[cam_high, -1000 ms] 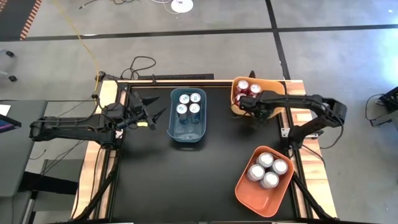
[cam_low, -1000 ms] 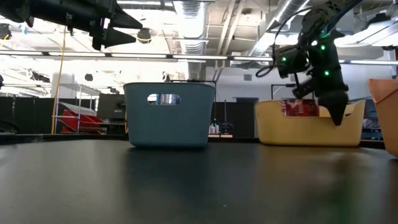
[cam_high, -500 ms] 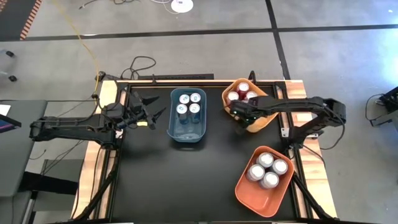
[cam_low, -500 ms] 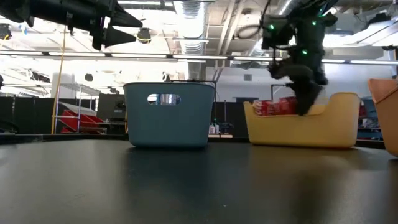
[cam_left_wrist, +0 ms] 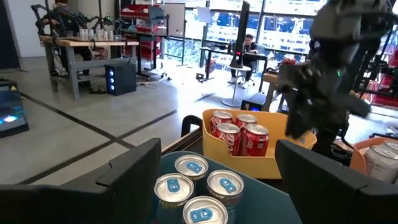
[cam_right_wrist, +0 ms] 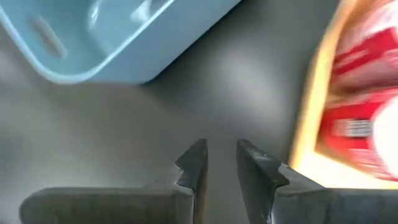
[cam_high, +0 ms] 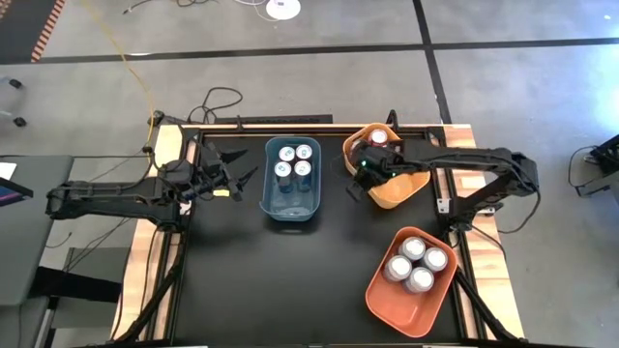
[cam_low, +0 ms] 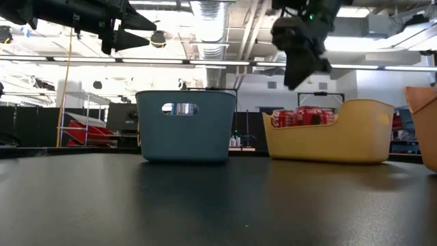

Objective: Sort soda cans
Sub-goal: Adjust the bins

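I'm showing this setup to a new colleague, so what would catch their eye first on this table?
Three bins of sorted soda cans stand out: a blue bin at the middle back holding blue-topped cans, a yellow bin to its right holding red cans, and an orange bin at the front right holding silver cans. The right gripper hangs empty above the yellow bin's near edge, while the left gripper waits open, left of the blue bin.

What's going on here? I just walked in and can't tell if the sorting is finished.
The soda cans look sorted: blue-topped cans in the blue bin, red cans in the yellow bin, silver cans in the orange bin. The right claw hangs empty, nearly closed, at the yellow bin's edge. The left claw waits open beside the blue bin.
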